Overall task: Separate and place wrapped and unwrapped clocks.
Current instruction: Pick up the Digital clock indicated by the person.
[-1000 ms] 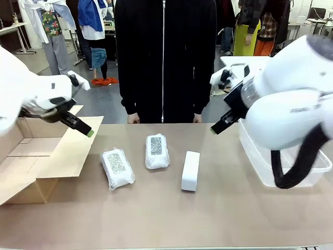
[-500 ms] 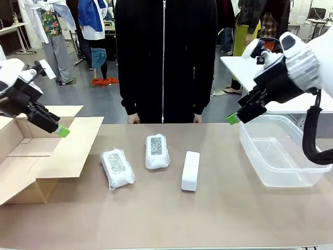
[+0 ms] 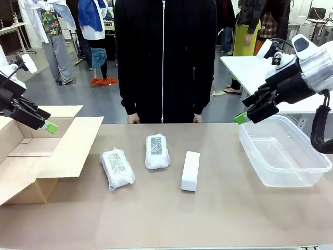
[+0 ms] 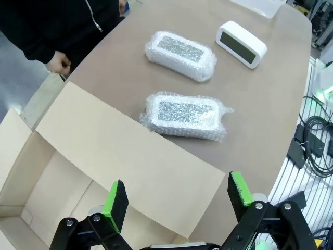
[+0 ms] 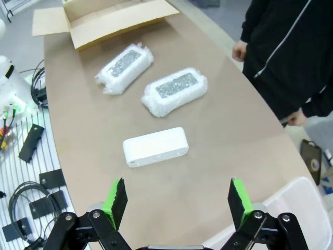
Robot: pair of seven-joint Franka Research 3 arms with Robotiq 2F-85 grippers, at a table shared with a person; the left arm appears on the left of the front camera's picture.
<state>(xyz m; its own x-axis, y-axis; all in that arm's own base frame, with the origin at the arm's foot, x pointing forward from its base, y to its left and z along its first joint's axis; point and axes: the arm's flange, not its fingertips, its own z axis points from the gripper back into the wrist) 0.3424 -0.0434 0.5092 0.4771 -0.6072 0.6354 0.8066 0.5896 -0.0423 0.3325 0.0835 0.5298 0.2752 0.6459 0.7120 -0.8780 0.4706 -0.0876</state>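
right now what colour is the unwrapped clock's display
Dull grey on the white unwrapped clock, best in left wrist view.

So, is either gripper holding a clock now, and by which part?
Nothing is held. The left gripper and the right gripper are both open and empty; the two wrapped clocks and the bare clock lie on the table.

Readable text: none in any view.
Bare clock (image 4: 241, 43) display: blank grey (no digits showing).
Wrapped clock (image 4: 183, 114) panel: grey speckle, nothing legible through the bubble wrap.
Cardboard box (image 4: 125, 156) flaps: plain brown, unprinted.
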